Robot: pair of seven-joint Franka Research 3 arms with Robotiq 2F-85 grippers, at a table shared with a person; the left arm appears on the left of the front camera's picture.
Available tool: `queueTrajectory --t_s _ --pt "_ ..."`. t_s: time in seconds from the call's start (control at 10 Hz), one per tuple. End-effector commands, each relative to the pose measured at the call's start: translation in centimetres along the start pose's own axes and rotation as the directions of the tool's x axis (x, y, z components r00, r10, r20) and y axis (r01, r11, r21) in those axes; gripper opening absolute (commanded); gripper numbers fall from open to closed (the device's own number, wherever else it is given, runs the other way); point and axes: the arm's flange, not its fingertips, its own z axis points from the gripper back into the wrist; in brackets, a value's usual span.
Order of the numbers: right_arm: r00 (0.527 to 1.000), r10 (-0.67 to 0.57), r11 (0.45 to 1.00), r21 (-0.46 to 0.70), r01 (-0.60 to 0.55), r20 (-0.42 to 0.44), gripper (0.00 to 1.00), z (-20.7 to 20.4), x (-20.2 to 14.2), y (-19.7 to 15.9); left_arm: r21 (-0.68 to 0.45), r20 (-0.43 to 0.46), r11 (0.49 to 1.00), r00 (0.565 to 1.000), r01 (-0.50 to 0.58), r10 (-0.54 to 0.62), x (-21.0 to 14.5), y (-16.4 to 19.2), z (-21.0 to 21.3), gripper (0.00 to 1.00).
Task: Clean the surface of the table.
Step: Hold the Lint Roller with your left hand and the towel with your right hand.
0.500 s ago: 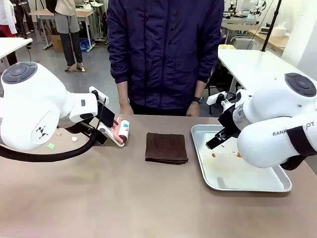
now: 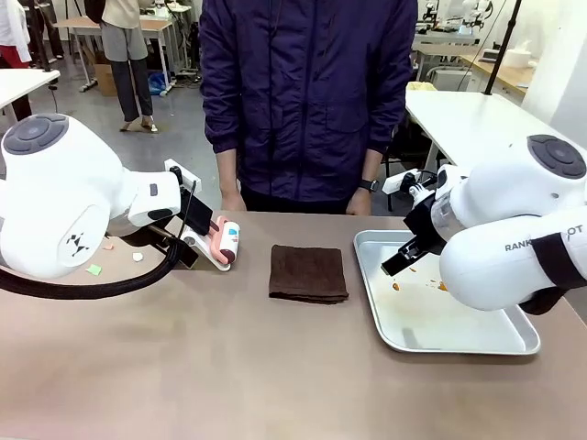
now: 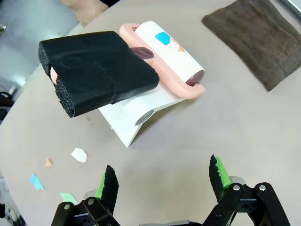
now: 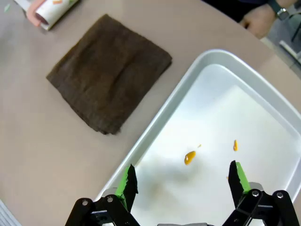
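Alignment matters: the left hand [image 3: 163, 173], open above the counter [image 3: 225, 127], should centre on the black foam handle [image 3: 99, 70] of the lint roller [image 3: 164, 52] before closing, while the right hand [image 4: 182, 179] hangs open over the tray [image 4: 214, 55].

We look down past our right gripper [image 4: 183, 181], its green pads [image 4: 127, 184] spread wide and holding nothing, above a silver metal tray [image 4: 162, 117]. Two small orange smears [image 4: 189, 157] mark the tray's floor between the fingers. A folded dark brown cloth [image 4: 108, 75] lies on the taupe table [image 4: 42, 155] just beside the tray. A pink-framed roller [image 4: 47, 12] pokes in at the top-left corner; a person's hand [image 4: 256, 20], with a wristwatch [image 4: 277, 8], shows at the top right.
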Motion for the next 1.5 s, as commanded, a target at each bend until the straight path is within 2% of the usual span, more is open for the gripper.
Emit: queueTrajectory --t_s 0.0,1.1,1.2,1.3,1.4 --pt "1.000 0.000 1.000 0.000 0.000 0.000 1.00 0.0 0.0 0.0 0.000 0.000 1.000 1.000 0.000 0.000 0.0 0.0 0.0 1.00" --pt "1.000 0.000 1.000 0.000 0.000 0.000 1.00 0.0 0.0 0.0 0.000 0.000 1.000 1.000 0.000 0.000 0.0 0.0 0.0 1.00" --pt "0.998 -0.003 0.998 0.057 0.007 -0.059 1.00 0.3 0.1 -0.2 -0.166 0.004 0.986 1.000 0.017 -0.016 0.0 -0.2 0.6 1.00" --pt "0.984 -0.072 0.991 0.100 0.089 -0.161 1.00 0.7 0.3 -0.4 -0.281 -0.077 0.959 0.997 -0.041 0.020 0.2 -0.5 1.5 1.00" --pt "0.966 -0.196 0.953 0.198 0.227 -0.166 1.00 1.8 0.6 -0.7 -0.344 -0.189 0.924 0.976 -0.167 0.106 0.5 -0.6 2.6 1.00"
